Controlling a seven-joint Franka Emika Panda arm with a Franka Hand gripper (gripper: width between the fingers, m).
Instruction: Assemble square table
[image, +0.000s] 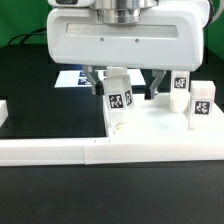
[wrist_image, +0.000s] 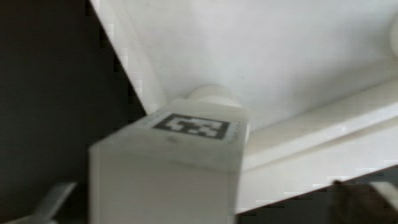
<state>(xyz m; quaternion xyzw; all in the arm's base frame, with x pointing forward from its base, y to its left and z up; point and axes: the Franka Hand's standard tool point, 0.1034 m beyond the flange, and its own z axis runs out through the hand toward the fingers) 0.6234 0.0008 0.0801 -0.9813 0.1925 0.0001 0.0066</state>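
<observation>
**Sam:** Where is the table top?

**Mia:** The big white table top (image: 150, 125) lies flat, right up against the low white wall (image: 60, 150) at the front. Three legs stand on it. One leg (image: 118, 98) is right under the gripper (image: 120, 82). Two more, a second leg (image: 180, 88) and a third leg (image: 202, 103), stand toward the exterior view's right.

**Sam:** Is the gripper holding the first leg?

**Mia:** I don't think so. A dark finger sits on each side of it, not pinching it. In the wrist view the leg (wrist_image: 169, 165) fills the lower middle of the picture, and its end sits at the table top (wrist_image: 267, 50).

**Sam:** Will it be hard to hold?

**Mia:** It looks like hard, smooth plastic. I guess it is light and stiff, but it may slip. Best to grab the flat sides, up near the top, and keep it straight.

**Sam:** And the table top?

**Mia:** Too wide to grab across. I would push it or pinch its edge.
</observation>
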